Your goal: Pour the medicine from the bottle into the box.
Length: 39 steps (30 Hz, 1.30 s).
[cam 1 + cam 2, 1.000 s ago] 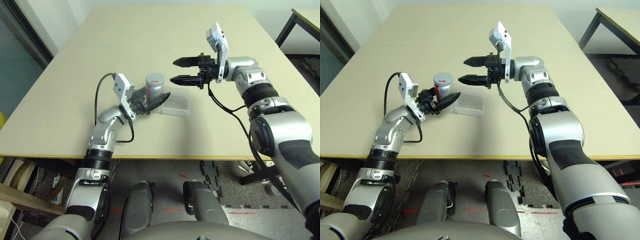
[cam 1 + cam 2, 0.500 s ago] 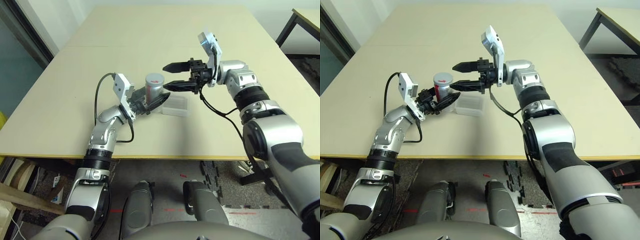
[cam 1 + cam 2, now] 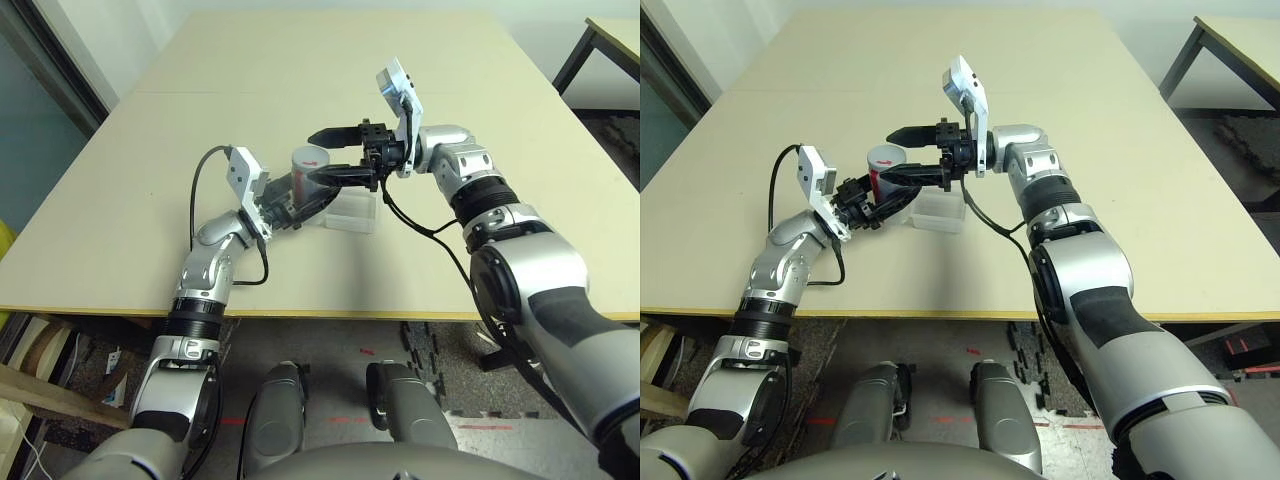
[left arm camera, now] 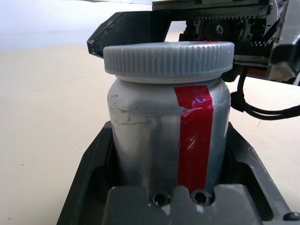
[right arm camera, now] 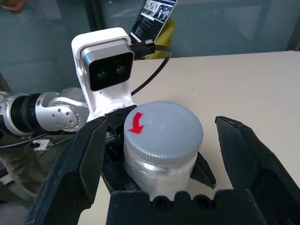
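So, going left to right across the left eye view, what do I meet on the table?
Left gripper's wrist camera → bottle → clear box → right gripper's wrist camera.

The left gripper [image 3: 300, 205], mid-frame, is clamped on the bottle [image 3: 307, 172], forearm angling up from lower left. The right gripper [image 3: 334, 155] reaches in level from the right, jaws spread wide either side of the cap.

Bottle [image 4: 168, 136]: base hidden inside the left claw [image 3: 300, 205]; contents unseen behind its opaque wall and cap [image 5: 161, 126]. Pill: cannot be made out.
Box [image 3: 355, 212]: far-left corner covered by claw fingers; interior too faint to tell.
Right claw [image 5: 161, 154]: fingertips both in view in the wrist picture.
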Tool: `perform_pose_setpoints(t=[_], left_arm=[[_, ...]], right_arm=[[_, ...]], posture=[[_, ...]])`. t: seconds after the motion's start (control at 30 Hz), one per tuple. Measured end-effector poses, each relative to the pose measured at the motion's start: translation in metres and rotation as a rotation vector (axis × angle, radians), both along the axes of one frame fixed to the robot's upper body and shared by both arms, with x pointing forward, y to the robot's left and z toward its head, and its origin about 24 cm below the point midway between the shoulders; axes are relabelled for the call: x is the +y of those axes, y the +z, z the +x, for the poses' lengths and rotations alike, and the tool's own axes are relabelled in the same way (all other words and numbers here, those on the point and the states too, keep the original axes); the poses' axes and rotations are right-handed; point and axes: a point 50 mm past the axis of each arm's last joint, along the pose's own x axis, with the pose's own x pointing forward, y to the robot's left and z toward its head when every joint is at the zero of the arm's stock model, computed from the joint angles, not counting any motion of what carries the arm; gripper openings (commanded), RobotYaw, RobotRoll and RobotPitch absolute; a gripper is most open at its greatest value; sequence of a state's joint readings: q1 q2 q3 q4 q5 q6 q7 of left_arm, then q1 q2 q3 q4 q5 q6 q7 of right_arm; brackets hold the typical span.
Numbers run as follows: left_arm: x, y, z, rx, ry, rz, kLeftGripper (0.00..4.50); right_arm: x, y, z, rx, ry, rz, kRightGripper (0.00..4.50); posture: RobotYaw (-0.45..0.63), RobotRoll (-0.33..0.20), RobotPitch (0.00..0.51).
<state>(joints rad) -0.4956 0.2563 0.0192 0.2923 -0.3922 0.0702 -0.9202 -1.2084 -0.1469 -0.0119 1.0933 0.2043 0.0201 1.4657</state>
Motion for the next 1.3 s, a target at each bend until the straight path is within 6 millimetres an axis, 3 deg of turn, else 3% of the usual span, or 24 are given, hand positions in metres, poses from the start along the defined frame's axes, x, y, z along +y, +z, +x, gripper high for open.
perform_pose_setpoints(t=[0.07, 0.2, 0.53, 0.77, 1.03, 1.3], left_arm=[[0.0, 0.0, 0.0, 0.0, 0.0, -0.001, 2.8], [0.0, 0.0, 0.0, 0.0, 0.0, -0.001, 2.8], [-0.001, 0.003, 0.0, -0.016, -0.002, -0.005, 2.8], [0.0, 0.002, 0.001, -0.011, 0.008, -0.006, 2.8], [0.007, 0.002, 0.004, -0.012, 0.076, -0.03, 2.8], [0.015, 0.007, 0.01, -0.031, 0.159, -0.062, 2.8]], right_arm=[[0.001, 0.0, 0.0, -0.003, 0.0, 0.001, 3.9], [0.001, 0.0, 0.0, -0.006, -0.01, 0.005, 2.58], [0.0, 0.001, 0.0, 0.069, -0.022, 0.055, 2.58], [-0.02, 0.015, 0.01, 0.114, -0.175, 0.165, 2.58], [-0.074, 0.03, 0.02, 0.034, -0.476, 0.1, 2.58], [-0.138, -0.003, 0.013, 0.091, -0.801, -0.049, 2.58]], posture=[[-0.06, 0.0, 0.096], [-0.06, 0.0, 0.098], [-0.07, 0.0, 0.094], [-0.06, 0.0, 0.098], [-0.07, 0.0, 0.111], [-0.09, 0.0, 0.124]])
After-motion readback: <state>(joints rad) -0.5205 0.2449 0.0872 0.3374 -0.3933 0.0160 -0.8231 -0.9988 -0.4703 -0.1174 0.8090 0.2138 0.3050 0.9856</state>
